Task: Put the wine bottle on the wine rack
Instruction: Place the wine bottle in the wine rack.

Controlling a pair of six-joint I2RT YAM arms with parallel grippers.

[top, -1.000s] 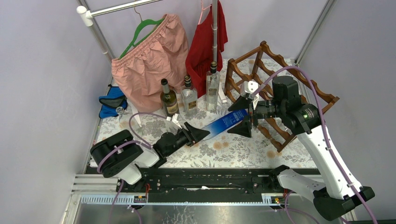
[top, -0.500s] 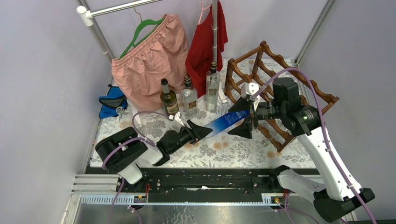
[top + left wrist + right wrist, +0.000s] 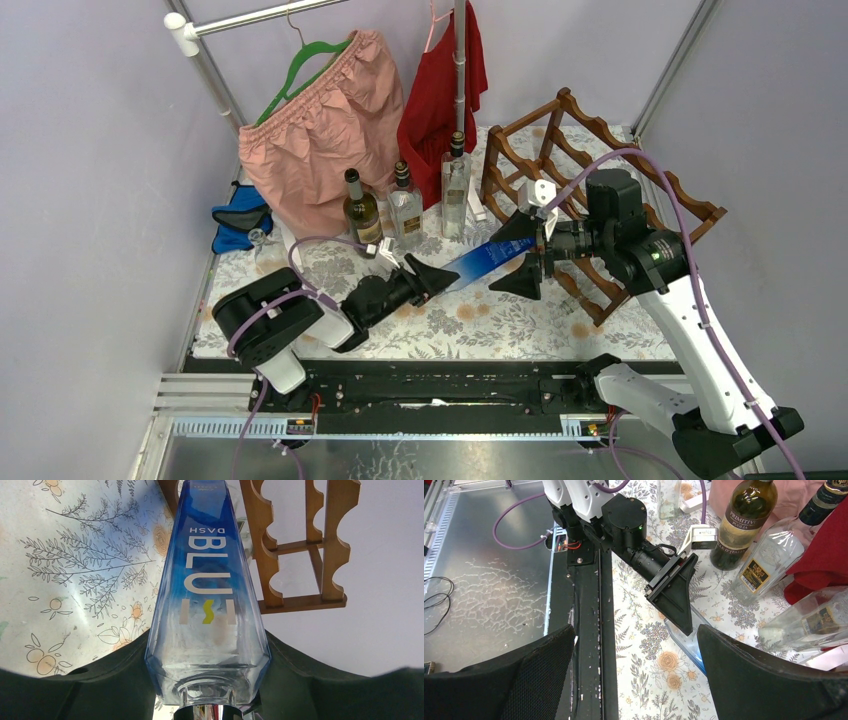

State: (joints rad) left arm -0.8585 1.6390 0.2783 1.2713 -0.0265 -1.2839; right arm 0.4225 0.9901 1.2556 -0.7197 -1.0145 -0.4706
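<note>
Starting at the near side: clamping the wine bottle by its neck end with the left gripper, pinching the glass shoulders between dark fingers. Holding it slanted, base pointing up and right, apparently clear of the floral tablecloth. Leaving open cloth beneath and toward the near right edge.

Moving farther out: spreading the right gripper to full width, hovering over the bottle's base with one finger and, as far as the overhead view tells, not touching the glass.

Looking to the far left: hemming in that side with three upright bottles just behind the left arm, backed by pink shorts and a red garment.

Reaching the far right corner: finding the wine rack just behind the right wrist, lining up its scalloped rails beyond the bottle's base, hugging the table's right edge by the wall.
</note>
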